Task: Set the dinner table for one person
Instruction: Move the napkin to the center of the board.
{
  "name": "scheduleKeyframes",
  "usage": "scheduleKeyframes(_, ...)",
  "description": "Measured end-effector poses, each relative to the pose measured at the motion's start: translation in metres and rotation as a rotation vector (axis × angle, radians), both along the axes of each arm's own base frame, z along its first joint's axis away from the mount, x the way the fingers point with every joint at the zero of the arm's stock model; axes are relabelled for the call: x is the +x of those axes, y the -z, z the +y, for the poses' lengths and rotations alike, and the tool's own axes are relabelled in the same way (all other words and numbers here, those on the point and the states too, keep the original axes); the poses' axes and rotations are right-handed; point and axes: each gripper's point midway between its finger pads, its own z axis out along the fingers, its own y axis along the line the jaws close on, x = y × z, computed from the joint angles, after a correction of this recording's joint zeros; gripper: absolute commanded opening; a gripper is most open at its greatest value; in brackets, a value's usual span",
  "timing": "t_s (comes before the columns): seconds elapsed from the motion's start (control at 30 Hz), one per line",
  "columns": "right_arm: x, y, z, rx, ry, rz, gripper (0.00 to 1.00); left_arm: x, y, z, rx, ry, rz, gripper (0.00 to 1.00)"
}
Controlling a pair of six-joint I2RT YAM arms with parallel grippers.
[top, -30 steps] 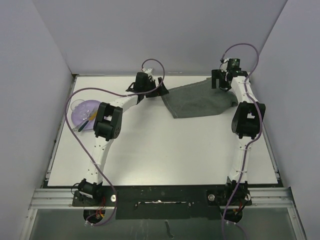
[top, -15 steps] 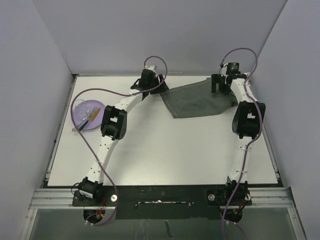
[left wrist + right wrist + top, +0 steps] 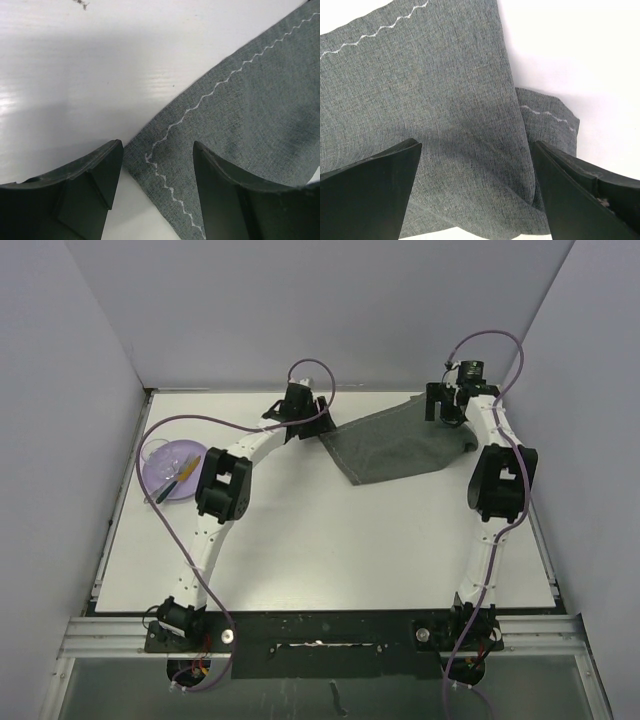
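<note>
The dinner table is a broad white top with a glossy sheen, closed along its near edge by a metal rail. A dark grey placemat lies askew on the far part, right of centre, edged with white zigzag stitching. Its left corner lies flat on the white surface, while its right end is rumpled and folded over itself. A translucent purple plate sits near the left edge, well apart from the cloth. A small dark speck marks the surface near the cloth's left corner.
</note>
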Motion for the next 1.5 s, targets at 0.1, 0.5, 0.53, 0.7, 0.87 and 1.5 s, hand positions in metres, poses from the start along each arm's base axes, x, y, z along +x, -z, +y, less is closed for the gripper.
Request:
scheduleKeyframes(0.1,-0.004,0.001,0.002,0.008,0.006,0.007,0.99,-0.006,0.001,0.007,0.031,-0.018,0.030,0.61)
scheduleKeyframes(0.5,-0.007,-0.015,0.008,0.017,0.007,-0.016,0.99,-0.027,0.002,0.032,0.101,-0.069,0.124,0.65)
scheduleKeyframes(0.53,-0.007,-0.019,0.009,0.018,0.007,-0.020,0.99,-0.029,0.002,0.032,0.096,-0.072,0.130,0.65)
scheduleKeyframes(0.7,-0.007,-0.031,0.018,0.019,-0.006,-0.042,0.99,-0.028,0.001,0.030,0.060,-0.080,0.146,0.64)
scheduleKeyframes(0.87,-0.007,-0.033,0.022,0.019,-0.014,-0.045,0.99,-0.023,0.000,0.020,0.016,-0.077,0.161,0.63)
scheduleKeyframes(1.5,-0.017,-0.028,0.025,0.022,-0.011,-0.023,0.99,-0.034,0.016,-0.019,-0.183,-0.002,0.230,0.00)
